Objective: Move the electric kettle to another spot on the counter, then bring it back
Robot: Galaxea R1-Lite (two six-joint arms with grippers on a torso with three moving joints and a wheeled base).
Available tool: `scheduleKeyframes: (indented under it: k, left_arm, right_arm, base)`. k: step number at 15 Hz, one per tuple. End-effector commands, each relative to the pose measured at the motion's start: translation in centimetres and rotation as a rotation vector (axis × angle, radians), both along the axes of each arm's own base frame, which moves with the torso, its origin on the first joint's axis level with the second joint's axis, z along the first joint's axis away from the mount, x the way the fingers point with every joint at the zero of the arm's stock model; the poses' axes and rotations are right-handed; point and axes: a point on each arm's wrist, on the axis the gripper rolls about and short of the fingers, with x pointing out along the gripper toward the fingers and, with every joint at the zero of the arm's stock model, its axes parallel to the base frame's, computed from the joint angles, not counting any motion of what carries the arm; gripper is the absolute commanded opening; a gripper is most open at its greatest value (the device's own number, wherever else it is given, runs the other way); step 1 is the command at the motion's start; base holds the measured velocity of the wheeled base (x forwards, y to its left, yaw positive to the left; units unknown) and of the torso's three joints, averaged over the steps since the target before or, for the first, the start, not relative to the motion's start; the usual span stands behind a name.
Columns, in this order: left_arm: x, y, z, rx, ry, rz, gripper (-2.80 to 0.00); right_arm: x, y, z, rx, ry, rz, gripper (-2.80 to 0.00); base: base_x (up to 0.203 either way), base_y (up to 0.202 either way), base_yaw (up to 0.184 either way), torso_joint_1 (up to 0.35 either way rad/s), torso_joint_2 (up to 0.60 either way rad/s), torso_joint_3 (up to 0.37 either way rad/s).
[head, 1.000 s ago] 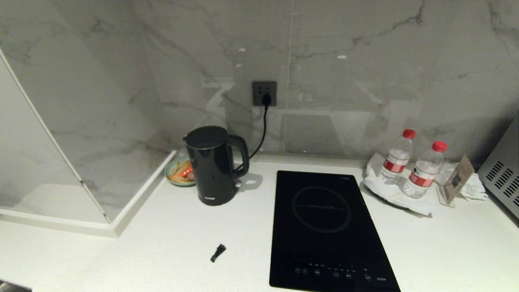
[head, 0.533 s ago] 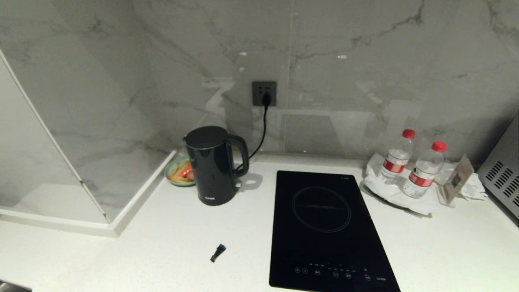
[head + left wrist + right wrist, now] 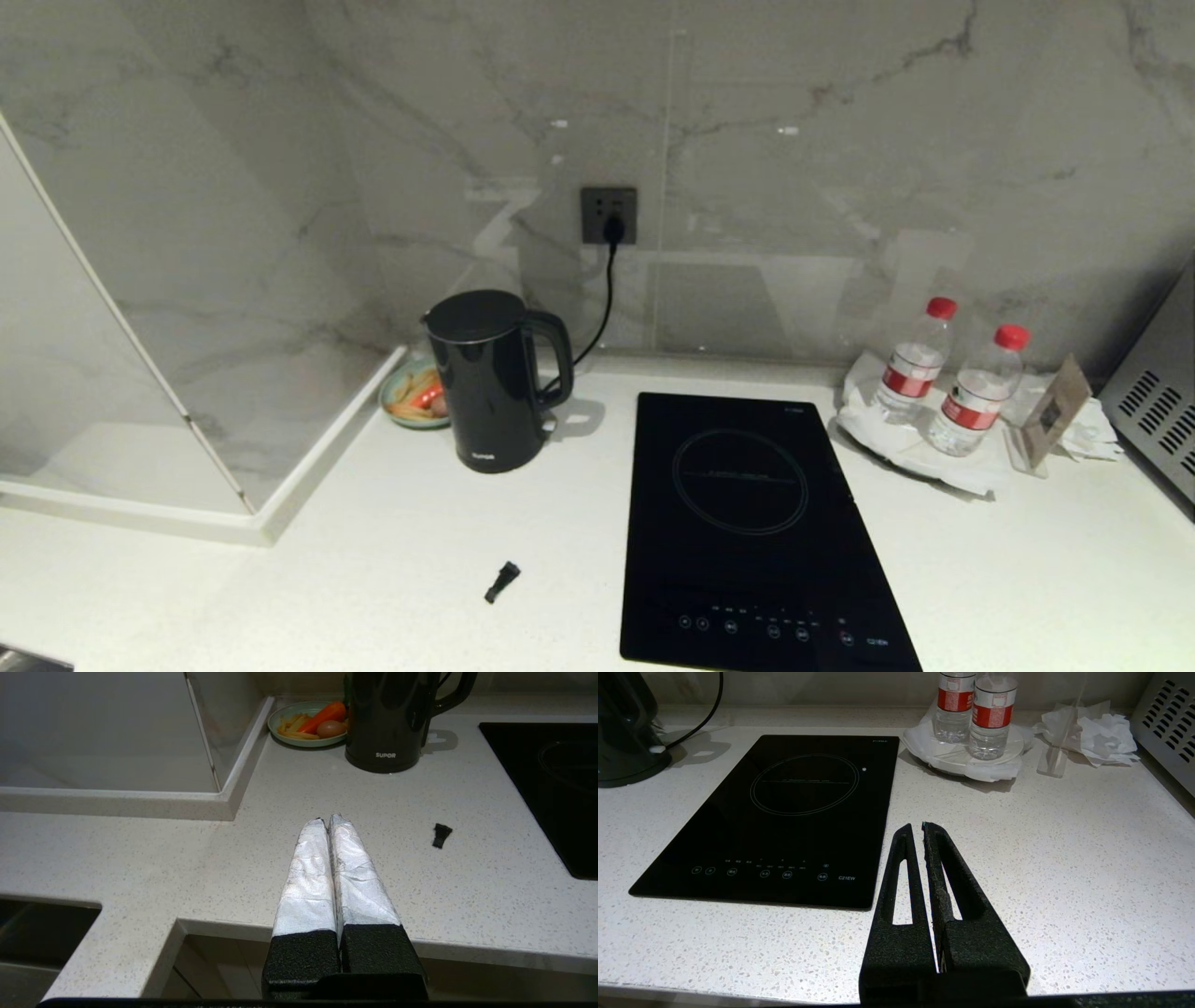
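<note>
Electric kettle (image 3: 492,378), black, upright on the counter (image 3: 392,560) near the back wall, handle toward the induction hob (image 3: 756,523); a plate of food (image 3: 411,396) just behind the kettle on its far side, a power cord (image 3: 605,299) rising behind it to the wall socket (image 3: 609,215), a small black piece (image 3: 502,581) lying well in front of it. Beyond the hob from the kettle: two water bottles (image 3: 943,373) on white paper. Left gripper (image 3: 325,820), foil-wrapped fingers pressed together, empty, over the counter's front edge well short of the kettle; right gripper (image 3: 915,828), fingers together, empty, over the counter on the hob's far side from the kettle.
</note>
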Motion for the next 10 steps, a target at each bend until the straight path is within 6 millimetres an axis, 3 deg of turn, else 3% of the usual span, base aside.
scheduleKeyframes:
  k: [1, 10]
  left_arm:
    - [0.03, -0.01, 0.02, 0.002, 0.002, -0.001, -2.80]
    - [0.02, 0.03, 0.03, -0.041, -0.001, 0.013, -2.80]
  right_arm:
    - [0.00, 0.00, 0.01, 0.001, -0.001, -0.001, -2.80]
    - [0.00, 0.00, 0.01, 0.000, -0.001, 0.000, -2.80]
  base:
    - [0.000, 0.000, 0.000, 0.000, 0.00, 0.000]
    - [0.000, 0.000, 0.000, 0.000, 0.00, 0.000]
